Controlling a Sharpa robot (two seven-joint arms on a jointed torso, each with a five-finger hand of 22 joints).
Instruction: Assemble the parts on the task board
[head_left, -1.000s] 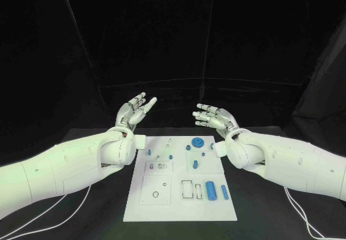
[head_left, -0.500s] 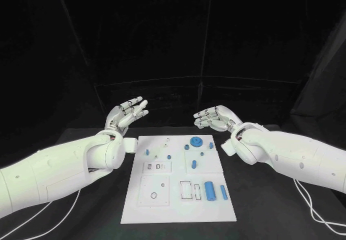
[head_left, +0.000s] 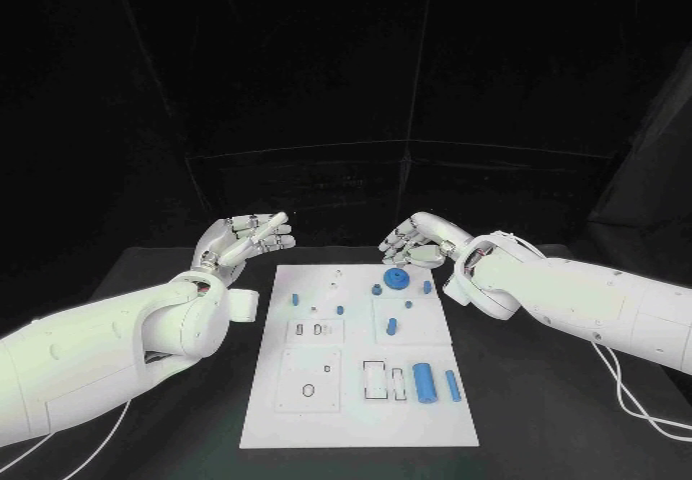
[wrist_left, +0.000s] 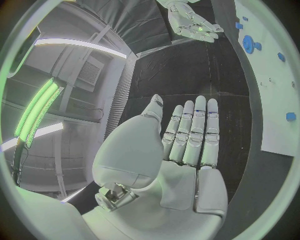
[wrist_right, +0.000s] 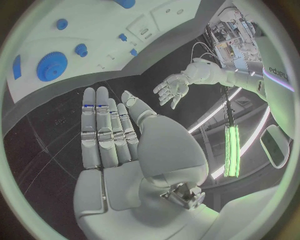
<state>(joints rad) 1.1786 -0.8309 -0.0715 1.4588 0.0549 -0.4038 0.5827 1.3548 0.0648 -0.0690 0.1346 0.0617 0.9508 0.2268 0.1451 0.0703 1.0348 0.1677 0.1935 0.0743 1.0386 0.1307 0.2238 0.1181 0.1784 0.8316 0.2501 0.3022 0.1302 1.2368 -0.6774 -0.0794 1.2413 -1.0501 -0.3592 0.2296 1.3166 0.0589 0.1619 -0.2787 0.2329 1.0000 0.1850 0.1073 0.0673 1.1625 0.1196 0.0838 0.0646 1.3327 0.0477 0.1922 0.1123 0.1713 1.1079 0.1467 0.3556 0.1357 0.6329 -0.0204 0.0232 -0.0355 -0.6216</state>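
While both hands hover past the far end of the task board (head_left: 361, 420), I read the left hand (head_left: 245, 240) and right hand (head_left: 414, 240) as empty, fingers loosely apart. The blue parts (head_left: 423, 380), large gear (head_left: 394, 280) included, lie on the board.
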